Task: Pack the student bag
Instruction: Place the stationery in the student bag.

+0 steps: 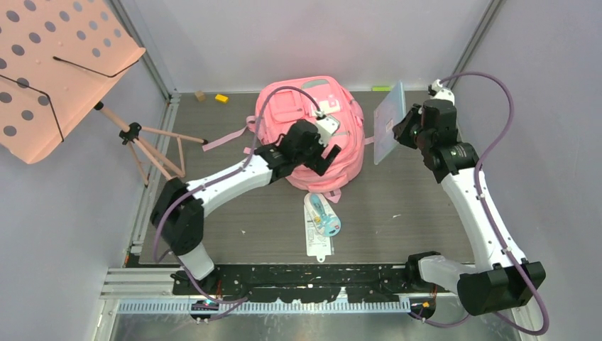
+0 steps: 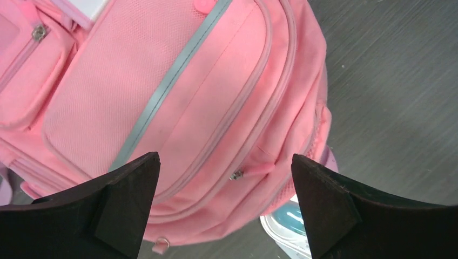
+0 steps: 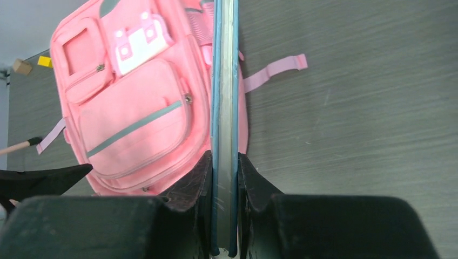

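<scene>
Student bag (image 1: 312, 106) is laid flat, front up, at the far-centre of the dark tabletop (image 1: 426, 213). Its straps are splayed out to L and R. Grey strip and zipped front pockets are seen in both wrist views.

Left gripper (image 1: 321, 148) is held over the bag's near half. Its fingers (image 2: 129, 199) are spread wide apart w/ nothing between them. Contact w/ the fabric can't be told.

Right gripper (image 1: 405, 128) is kept by the bag's R edge, clamped on a thin blue book (image 1: 390, 122). The book is held upright on edge, its face turned twd the bag. In the right wrist view it is seen edge-on (image 3: 224, 81), pinched between both pads. Whether its lower edge meets the table can't be told.

A white carded pack w/ a teal item (image 1: 321, 220) is laid flat just beside the bag's near end.

A small wooden block (image 1: 200, 96) and a yellow block (image 1: 222, 99) are set near the back wall, L of the bag.

A salmon perforated music stand (image 1: 57, 64) is stood on its tripod at far L.
</scene>
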Controlling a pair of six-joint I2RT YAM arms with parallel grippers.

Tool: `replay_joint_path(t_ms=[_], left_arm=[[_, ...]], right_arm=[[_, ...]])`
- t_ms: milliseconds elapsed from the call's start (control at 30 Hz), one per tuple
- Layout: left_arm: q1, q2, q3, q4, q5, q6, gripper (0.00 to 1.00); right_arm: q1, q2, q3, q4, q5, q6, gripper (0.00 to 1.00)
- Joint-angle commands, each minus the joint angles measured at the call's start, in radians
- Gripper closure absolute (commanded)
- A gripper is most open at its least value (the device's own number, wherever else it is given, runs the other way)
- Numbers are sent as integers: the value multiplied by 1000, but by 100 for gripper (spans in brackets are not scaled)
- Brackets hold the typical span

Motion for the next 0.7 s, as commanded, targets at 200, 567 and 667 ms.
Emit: replay_joint_path(t_ms=[200,567,667], left_arm=[[-29,200,119,169,-204,276,2],[-82,331,155,316,-559,367,10],[-88,361,174,312,-585,358,24]], right_arm=[[-48,-161,-79,24,-44,42,100],[-48,-222,-123,-19,-150,81,100],[-48,-253,-134,-43,-151,82,100]])
